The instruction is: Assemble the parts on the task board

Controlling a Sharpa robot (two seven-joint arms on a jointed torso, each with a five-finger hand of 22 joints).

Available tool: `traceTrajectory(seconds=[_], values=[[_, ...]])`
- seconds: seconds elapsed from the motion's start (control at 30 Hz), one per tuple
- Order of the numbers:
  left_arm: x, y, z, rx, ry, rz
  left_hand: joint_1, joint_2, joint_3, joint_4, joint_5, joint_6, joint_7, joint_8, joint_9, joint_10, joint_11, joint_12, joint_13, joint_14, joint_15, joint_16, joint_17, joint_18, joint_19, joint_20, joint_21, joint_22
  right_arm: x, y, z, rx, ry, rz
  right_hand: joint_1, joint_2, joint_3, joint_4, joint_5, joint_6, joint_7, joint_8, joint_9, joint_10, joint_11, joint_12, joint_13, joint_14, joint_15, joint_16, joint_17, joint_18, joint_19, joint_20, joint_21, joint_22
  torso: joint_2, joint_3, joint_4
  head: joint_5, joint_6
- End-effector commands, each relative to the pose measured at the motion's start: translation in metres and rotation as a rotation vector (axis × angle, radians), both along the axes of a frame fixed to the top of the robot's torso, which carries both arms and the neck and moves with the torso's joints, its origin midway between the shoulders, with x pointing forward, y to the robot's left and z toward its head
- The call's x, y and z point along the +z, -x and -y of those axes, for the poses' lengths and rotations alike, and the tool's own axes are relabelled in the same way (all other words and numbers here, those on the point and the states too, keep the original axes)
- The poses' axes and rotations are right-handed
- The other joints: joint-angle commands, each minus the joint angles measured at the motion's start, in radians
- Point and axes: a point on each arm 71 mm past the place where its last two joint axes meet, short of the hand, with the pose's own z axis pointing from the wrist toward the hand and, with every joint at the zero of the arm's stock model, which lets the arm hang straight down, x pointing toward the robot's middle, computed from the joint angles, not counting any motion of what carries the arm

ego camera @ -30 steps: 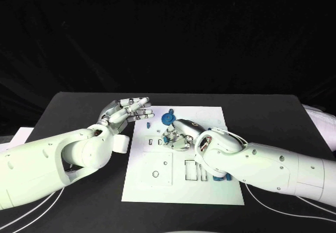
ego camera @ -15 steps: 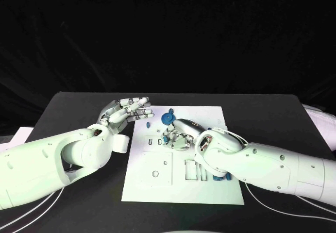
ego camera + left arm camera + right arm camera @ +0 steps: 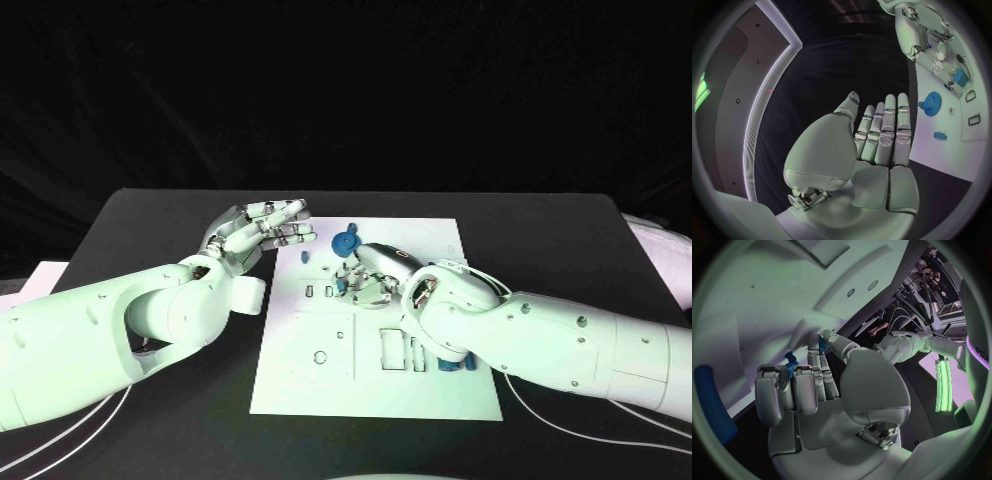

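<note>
The white task board [image 3: 378,400] lies in the middle of the black table. My right hand [image 3: 371,273] is low over the board's far half, fingers curled around a small blue part [image 3: 340,288] that peeks out between them [image 3: 791,360]. A blue gear [image 3: 345,243] stands on the board just beyond that hand, also visible from the left wrist as gear [image 3: 930,104]. A tiny blue piece [image 3: 304,257] lies near the board's left edge. My left hand [image 3: 268,226] is raised left of the board, flat and holding nothing [image 3: 879,135].
Several blue parts [image 3: 456,366] lie by the board's right edge, beside rectangular slots [image 3: 397,350]. A long blue piece [image 3: 714,402] lies close to my right wrist. A pale sheet [image 3: 32,285] sits at the table's left edge and a pale object [image 3: 656,238] at its right.
My right hand has stayed still over the board with the blue part. The left hand has stayed put.
</note>
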Motion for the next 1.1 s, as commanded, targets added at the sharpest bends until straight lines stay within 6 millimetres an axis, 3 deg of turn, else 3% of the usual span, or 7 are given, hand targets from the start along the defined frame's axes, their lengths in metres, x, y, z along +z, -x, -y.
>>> traceTrajectory(seconds=[0.03, 1.1], values=[[0.0014, 0.0005, 0.0019, -0.017, 0.013, 0.006, 0.000, 0.008, 0.000, -0.004, 0.006, 0.002, 0.000, -0.005, -0.001, 0.002, 0.001, -0.003, 0.000, 0.009, 0.001, -0.007, 0.001, 0.011, 0.005, -0.001, -0.005, -0.001, -0.0061, 0.0008, 0.0009, 0.012, 0.029, -0.031, -0.001, -0.011, -0.001, 0.007, 0.004, -0.010, 0.001, 0.001, -0.001, -0.005, 0.002, -0.011, -0.011, 0.060, 0.007, -0.004, 0.029, 0.006, 0.000, 0.008, -0.005, 0.068, 0.000, 0.0000, -0.0002, 0.000, -0.001], [0.0013, 0.0006, 0.0017, -0.017, 0.012, 0.004, 0.000, 0.008, 0.000, -0.004, 0.006, 0.002, 0.000, -0.005, -0.001, 0.002, 0.001, -0.003, 0.000, 0.009, 0.001, -0.007, 0.001, 0.011, 0.005, -0.001, -0.005, -0.001, -0.0098, -0.0003, -0.0016, 0.000, 0.097, -0.047, 0.017, -0.028, -0.011, -0.005, 0.002, -0.032, 0.010, 0.000, -0.001, 0.001, 0.012, -0.051, -0.085, 0.058, 0.015, -0.012, 0.016, 0.008, -0.007, 0.016, -0.012, 0.055, 0.001, -0.0003, 0.0007, -0.001, -0.008]])
